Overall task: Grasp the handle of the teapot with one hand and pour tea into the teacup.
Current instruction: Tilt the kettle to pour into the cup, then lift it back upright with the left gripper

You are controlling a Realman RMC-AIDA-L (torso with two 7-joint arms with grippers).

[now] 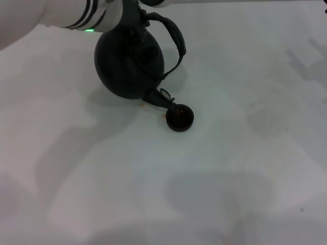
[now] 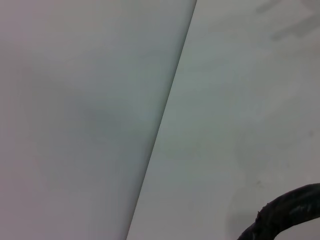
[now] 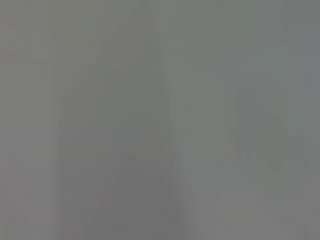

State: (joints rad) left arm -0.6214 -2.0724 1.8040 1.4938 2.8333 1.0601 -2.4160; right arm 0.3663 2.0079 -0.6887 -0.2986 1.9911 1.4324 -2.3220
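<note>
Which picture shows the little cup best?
The head view: the teacup sits in full sight on the table, right under the tilted teapot's spout. The left wrist view shows only table and a bit of handle; the right wrist view shows only grey.

Plain white table (image 1: 245,168) fills whole head view; matte, surface with a few small orange-brown drips near the cup. Soft grey shadows across near edge and left side, fainter smudged patches toward right edge and far right corner. Light diffuse, no hard highlights. Left wrist view: straight table edge (image 2: 165,125) running diagonally, darker grey floor (image 2: 75,115) beyond. Right wrist view: featureless grey, nothing discernible.
</note>
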